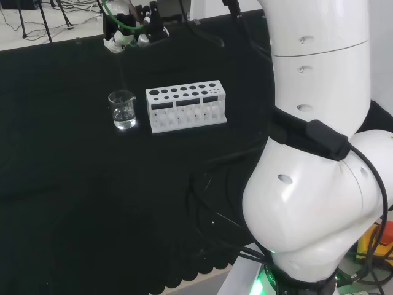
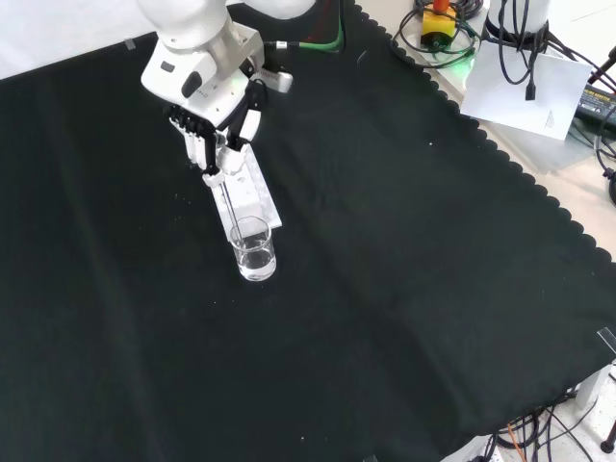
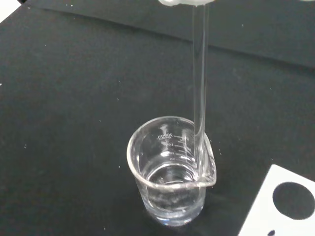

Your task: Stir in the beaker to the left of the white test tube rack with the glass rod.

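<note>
The glass rod (image 3: 199, 88) is pinched at its top by the curled fingers of the hand (image 2: 219, 135), its lower end dipped inside the beaker (image 1: 123, 109), at nine o'clock of the rack (image 1: 186, 106) in the head view. Thin, stiff, slippery, breakable glass is judged; a high hold suits.

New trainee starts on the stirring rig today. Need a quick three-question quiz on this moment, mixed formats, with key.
1. True or false: the clear glass rod reaches down into the small clear glass beaker.
2. What does the black and white robot hand hold? A) the rod B) the beaker C) nothing
3. Fill in: in the head view, the beaker stands to the ___ of the white test tube rack.

Key: 1 true; 2 A; 3 left.
</note>
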